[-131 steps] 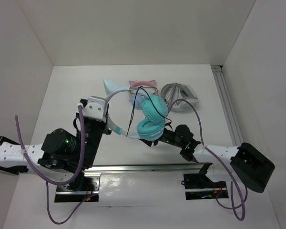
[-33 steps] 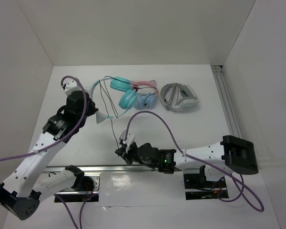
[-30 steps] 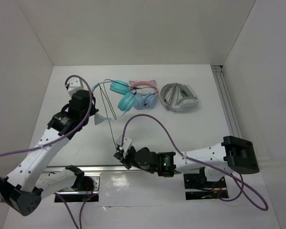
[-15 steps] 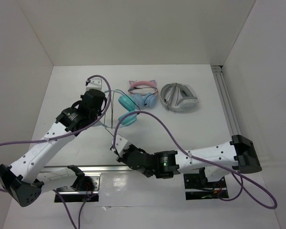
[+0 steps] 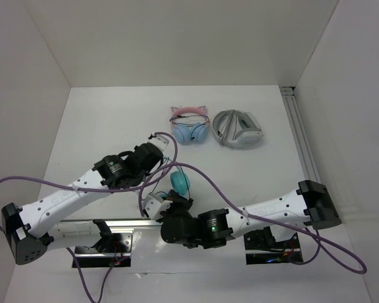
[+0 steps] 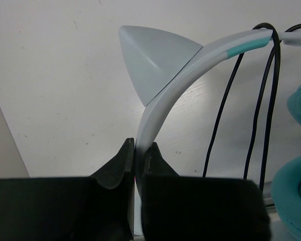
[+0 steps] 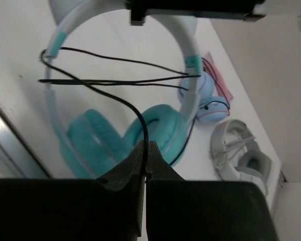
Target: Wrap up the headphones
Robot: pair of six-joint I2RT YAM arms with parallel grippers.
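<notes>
Teal headphones (image 5: 179, 183) near front rail (image 5: 127, 221); left tool (image 6: 139, 150) clamps headband (image 6: 190, 65), right tool (image 7: 146, 150) pinches cable (image 7: 115, 100).

The headphones (image 7: 98, 143): teal cups, pale grey band, black cable (image 7: 146, 131); pink-and-blue pair (image 5: 189, 129); grey-white pair (image 5: 238, 129); table (image 5: 95, 126) white; arm hoses (image 5: 25, 178) purple.

A matte white tabletop (image 5: 95, 120) (faintly speckled when seen close in the left wrist view) is boxed in by a plain white back wall (image 5: 177, 38), left wall (image 5: 19, 113) and right wall (image 5: 357, 95). A silver metal rail (image 5: 301, 139) runs along the tabletop's right edge. The light is soft and even.
</notes>
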